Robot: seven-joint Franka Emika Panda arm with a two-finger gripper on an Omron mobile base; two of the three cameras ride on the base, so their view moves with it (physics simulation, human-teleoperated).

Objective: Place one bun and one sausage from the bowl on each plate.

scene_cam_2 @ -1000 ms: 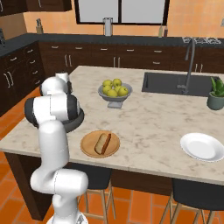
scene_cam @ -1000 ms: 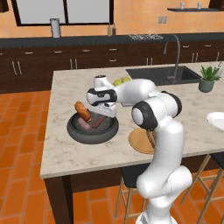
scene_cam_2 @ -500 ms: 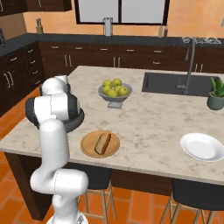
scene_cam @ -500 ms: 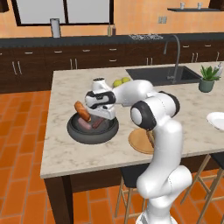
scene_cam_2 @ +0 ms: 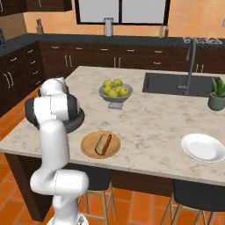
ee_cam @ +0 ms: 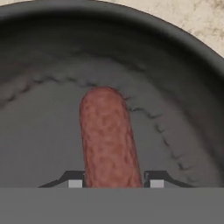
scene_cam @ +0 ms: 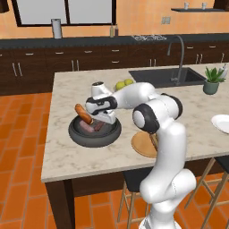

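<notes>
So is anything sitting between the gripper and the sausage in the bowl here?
Nothing visible does. In the hand view the sausage runs straight down between the two fingertips of the gripper, inside the dark bowl, with no other item across it.

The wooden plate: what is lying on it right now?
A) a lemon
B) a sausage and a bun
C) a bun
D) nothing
C: in the right base view a single golden bun lies on the wooden plate, with no sausage beside it.
</notes>
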